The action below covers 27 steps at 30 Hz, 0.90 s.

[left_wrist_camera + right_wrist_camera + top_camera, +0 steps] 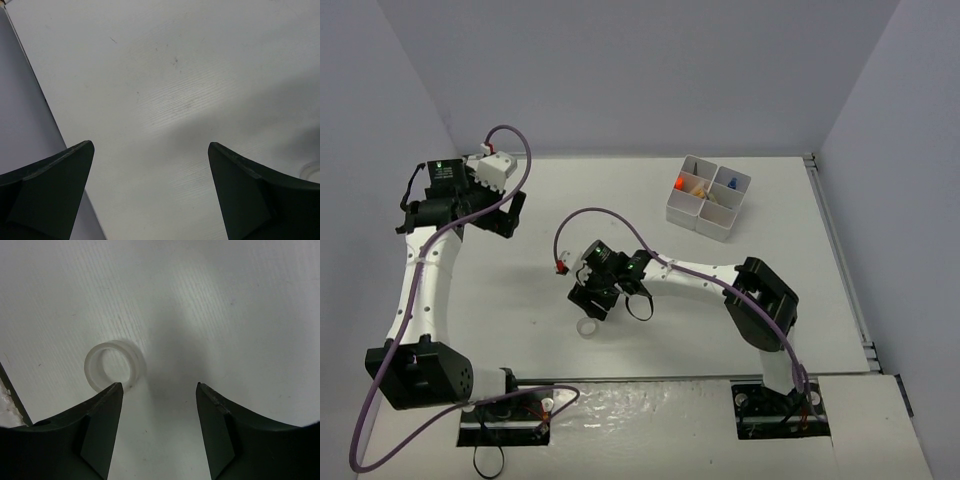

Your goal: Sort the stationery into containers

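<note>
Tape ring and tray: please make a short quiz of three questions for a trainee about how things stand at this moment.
1. True or false: the clear tape ring lies inside the white tray.
2. The right gripper is: A) shut on the ring; B) open, with the ring ahead of one finger and not between the two; C) open, with the ring between its fingers.
3. In the top view, which arm's gripper is nearer to the ring?
Key: 1 false, it lies on the table. 2 B. 3 the right; the left gripper, also open, is far off to the left.
</note>
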Available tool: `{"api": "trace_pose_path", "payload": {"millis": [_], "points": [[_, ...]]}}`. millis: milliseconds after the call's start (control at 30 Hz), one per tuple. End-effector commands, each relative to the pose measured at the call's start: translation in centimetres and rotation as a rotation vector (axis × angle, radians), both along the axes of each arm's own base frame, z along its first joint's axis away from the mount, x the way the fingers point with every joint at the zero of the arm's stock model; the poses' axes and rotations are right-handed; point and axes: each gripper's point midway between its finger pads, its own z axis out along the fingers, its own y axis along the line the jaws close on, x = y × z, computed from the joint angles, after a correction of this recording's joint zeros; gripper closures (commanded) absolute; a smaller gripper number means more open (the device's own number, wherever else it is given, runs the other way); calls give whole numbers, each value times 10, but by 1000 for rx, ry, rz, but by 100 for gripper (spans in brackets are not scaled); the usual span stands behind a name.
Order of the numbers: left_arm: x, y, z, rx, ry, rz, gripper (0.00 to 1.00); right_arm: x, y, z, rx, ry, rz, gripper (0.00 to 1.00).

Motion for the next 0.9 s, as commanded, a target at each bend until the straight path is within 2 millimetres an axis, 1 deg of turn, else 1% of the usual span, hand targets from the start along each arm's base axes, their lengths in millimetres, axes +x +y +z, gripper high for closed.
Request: {"api": "trace_pose_path", "payload": {"millis": [0,33,67,200,267,333,400,467,533,600,633,667,700,733,767,800,833,867], "points": [[9,2,25,-20,-93,12,3,-12,22,-5,14,15,42,44],[9,2,25,-21,-92,13,3,-13,23,-6,14,17,43,44],[8,4,24,-23,-91,16,3,-15,23,-11,3,24,44,45],[7,8,24,-24,-93,24,3,-17,16,-26,-38,30,19,49],[7,10,23,-24,-92,28,3,-17,15,-32,-55,27,4,52],[8,10,23,-26,-92,30,3,-16,15,-40,-75,23,-15,64],[8,11,22,-29,-90,30,3,-13,15,-44,-89,13,-41,81],[8,11,23,-28,-90,33,3,-4,13,-43,-99,-19,-77,100],[8,12,24,-27,-94,33,3,6,9,-34,-102,-68,-119,100],[7,14,25,-24,-95,37,3,18,6,-6,-71,-135,-169,100],[7,15,26,-20,-98,39,3,29,0,11,-64,-200,-215,100],[7,16,26,-17,-100,40,3,42,-7,31,-58,-274,-269,100],[7,17,27,-17,-100,43,3,58,-17,55,-51,-364,-336,100],[7,17,27,-16,-101,44,3,72,-29,74,-55,-442,-399,100],[8,18,28,-16,-105,48,3,93,-49,99,-70,-547,-490,100],[9,19,28,-16,-108,52,3,108,-68,120,-90,-635,-576,100],[10,19,28,-16,-109,55,3,120,-84,133,-105,-685,-641,100],[11,20,29,-15,-114,63,3,149,-114,148,-134,-748,-745,100]]}}
